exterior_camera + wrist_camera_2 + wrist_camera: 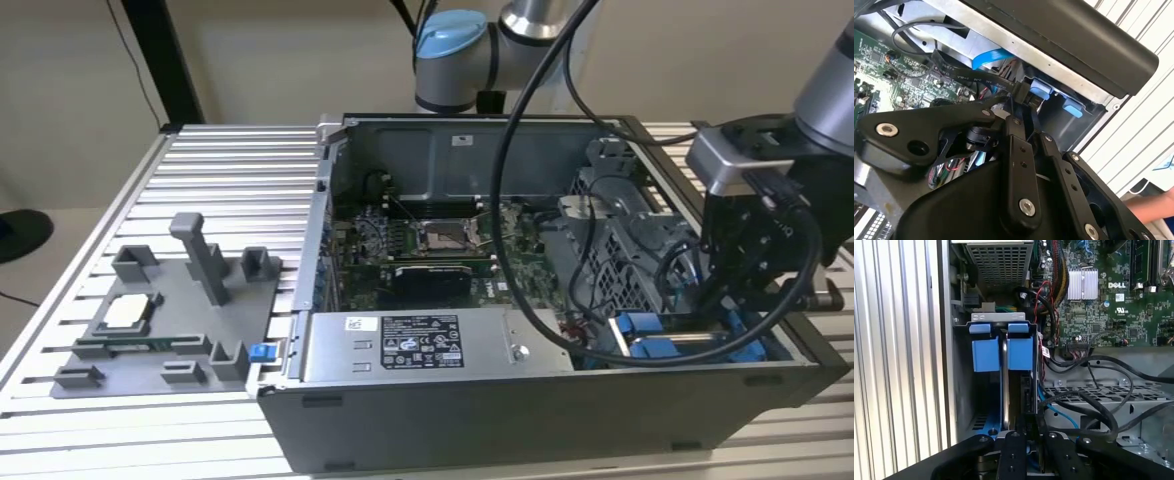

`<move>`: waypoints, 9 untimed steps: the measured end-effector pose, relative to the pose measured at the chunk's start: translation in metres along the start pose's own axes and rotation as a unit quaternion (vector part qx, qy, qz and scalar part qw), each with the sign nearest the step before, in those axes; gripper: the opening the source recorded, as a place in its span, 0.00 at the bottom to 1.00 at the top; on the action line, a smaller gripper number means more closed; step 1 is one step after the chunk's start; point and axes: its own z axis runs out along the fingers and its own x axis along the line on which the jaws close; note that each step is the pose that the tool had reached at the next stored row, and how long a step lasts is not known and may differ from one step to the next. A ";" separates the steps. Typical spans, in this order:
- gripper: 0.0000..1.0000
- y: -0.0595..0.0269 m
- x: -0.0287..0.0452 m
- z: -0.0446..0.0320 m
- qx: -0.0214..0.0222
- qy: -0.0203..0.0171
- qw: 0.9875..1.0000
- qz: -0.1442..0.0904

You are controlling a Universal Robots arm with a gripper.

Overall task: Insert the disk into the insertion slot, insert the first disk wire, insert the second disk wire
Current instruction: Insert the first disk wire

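Disk [1005, 375] in its bright blue bracket sits on edge inside the insertion slot [981, 420], just beside the power-supply box [414, 345], so the first step looks done. Away from that same box the gripper [1024, 112] reaches down at the disk's end. Its jaws are drawn close together and appear to pinch the black plug of a flat disk wire [969, 75], with the plug just beside one of the blue tabs. Whether the plug has met its socket cannot be told.

The likeliest trouble, as a judgement, is misalignment. If the plug meets the drive's socket tilted or off to one side, a push could jam it, bend the contacts or twist it out of the jaws. The stiff flat wire bends back toward the motherboard [1104, 295] and may tug the plug askew. Loose black cables [1094, 390] over the perforated cage [1134, 395], away from the power-supply box, lie near the gripper's linkages and could snag them.
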 end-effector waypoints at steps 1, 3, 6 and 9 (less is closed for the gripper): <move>0.00 0.0000 0.0000 0.0005 -0.001 0.000 1.000 0.000; 0.00 0.0000 0.0001 0.0016 -0.002 0.000 1.000 0.000; 0.00 0.0000 0.0001 0.0044 -0.003 0.000 1.000 0.000; 0.00 0.0000 0.0001 0.0071 -0.004 0.001 1.000 0.000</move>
